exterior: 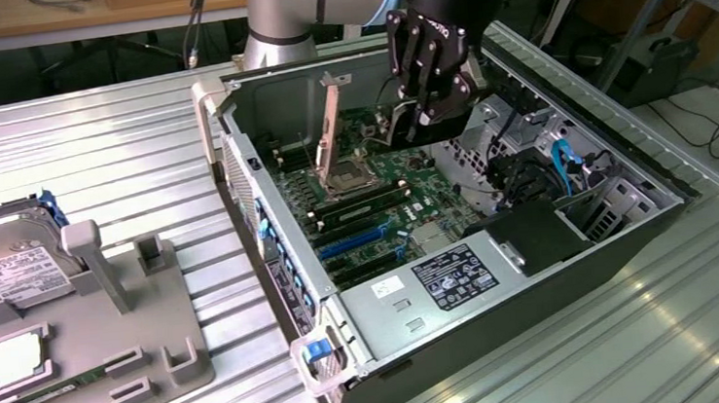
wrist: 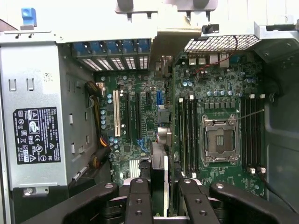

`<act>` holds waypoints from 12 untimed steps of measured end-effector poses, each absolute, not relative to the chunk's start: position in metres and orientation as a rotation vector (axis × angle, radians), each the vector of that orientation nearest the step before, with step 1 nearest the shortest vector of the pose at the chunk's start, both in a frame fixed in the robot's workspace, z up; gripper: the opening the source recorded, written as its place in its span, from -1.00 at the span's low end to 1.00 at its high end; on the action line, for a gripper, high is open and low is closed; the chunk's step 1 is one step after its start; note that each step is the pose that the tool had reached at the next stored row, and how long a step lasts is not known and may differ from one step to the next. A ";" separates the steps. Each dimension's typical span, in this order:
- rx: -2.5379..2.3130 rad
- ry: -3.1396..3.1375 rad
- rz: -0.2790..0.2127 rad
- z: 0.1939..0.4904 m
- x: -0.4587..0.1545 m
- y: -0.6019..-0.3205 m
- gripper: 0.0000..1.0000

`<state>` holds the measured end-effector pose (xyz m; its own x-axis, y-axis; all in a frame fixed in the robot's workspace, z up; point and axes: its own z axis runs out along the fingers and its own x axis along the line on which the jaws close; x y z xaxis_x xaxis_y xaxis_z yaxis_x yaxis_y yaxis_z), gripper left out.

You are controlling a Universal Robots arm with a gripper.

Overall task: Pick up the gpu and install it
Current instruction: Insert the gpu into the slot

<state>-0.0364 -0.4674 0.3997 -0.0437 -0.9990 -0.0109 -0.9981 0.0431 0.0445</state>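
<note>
dark and thin, the gpu hangs edge-on between the fingers of the gripper, whose jaws are closed partway on it, above the motherboard inside the open computer case. a slight tilt could catch its edge on the memory sticks or miss the slot, and forcing it might bend contacts. the power supply, cables and the raised cpu socket lever crowd the way. a hard drive sits on the surface, well apart.
</note>
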 end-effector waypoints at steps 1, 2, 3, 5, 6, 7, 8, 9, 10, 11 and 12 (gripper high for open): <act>2.156 -2.252 -0.062 0.399 -0.036 -0.467 -0.45; 2.156 -2.252 -0.062 0.399 -0.036 -0.467 -0.45; 2.156 -2.252 -0.062 0.398 -0.036 -0.467 -0.45; 2.156 -2.252 -0.062 0.398 -0.036 -0.467 -0.45; 2.156 -2.252 -0.062 0.397 -0.036 -0.467 -0.45; 2.156 -2.252 -0.062 0.397 -0.036 -0.467 -0.45; 2.156 -2.252 -0.062 0.397 -0.036 -0.467 -0.45; 2.156 -2.252 -0.062 0.396 -0.036 -0.467 -0.45; 2.156 -2.252 -0.062 0.396 -0.036 -0.467 -0.45; 2.156 -2.252 -0.062 0.396 -0.036 -0.467 -0.45; 2.156 -2.252 -0.062 0.395 -0.036 -0.467 -0.45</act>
<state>-0.0364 -0.4674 0.3954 -0.0437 -0.9990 -0.0108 -0.9981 0.0432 0.0446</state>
